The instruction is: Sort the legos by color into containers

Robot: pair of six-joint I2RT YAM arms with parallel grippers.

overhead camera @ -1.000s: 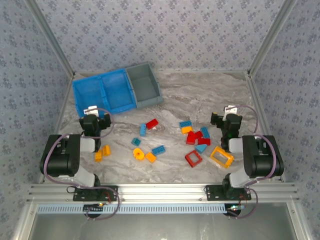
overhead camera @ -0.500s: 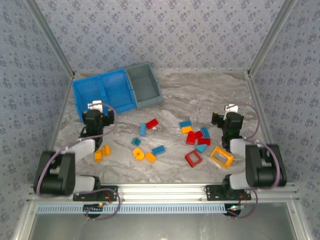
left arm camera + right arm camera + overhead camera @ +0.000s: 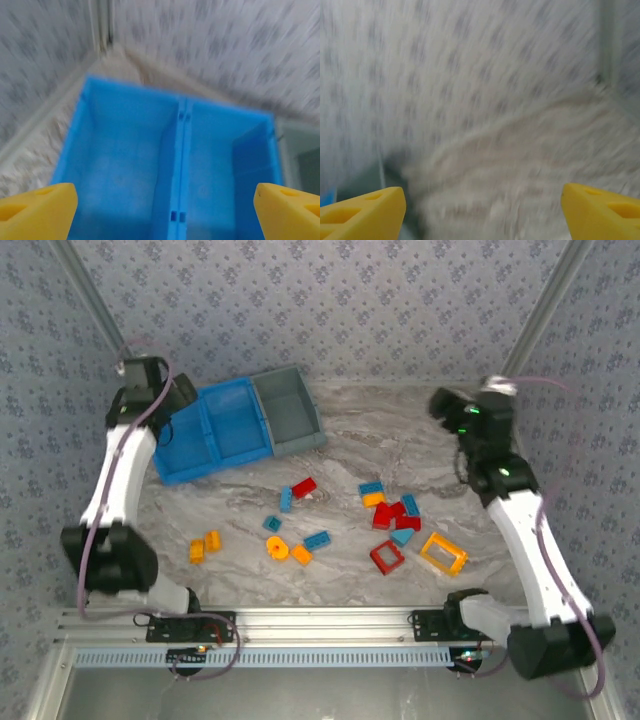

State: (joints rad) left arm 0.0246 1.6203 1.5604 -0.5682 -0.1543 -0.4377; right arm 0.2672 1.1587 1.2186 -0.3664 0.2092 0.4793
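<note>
The legos lie scattered on the marble table: a red brick [image 3: 304,487], blue bricks [image 3: 317,539], a round yellow piece [image 3: 278,548], four orange bricks [image 3: 205,543], a red cluster [image 3: 392,515], a red frame [image 3: 387,557] and a yellow frame [image 3: 443,553]. The containers stand at the back left: two blue bins [image 3: 225,430] joined to a grey one [image 3: 288,410]. My left gripper [image 3: 172,392] hangs raised over the blue bins [image 3: 125,150], open [image 3: 162,210] and empty. High at the back right, my right gripper [image 3: 447,406] is open [image 3: 482,210] over bare table.
Patterned walls and metal corner posts [image 3: 545,310] close in the table on three sides. Both wrist views are motion-blurred. Bare marble [image 3: 400,435] lies between the grey bin and the right arm.
Both arms have swung up from folded low poses near the front. The left gripper now sits over the blue bins, the right high at the back right. The legos have not moved.
</note>
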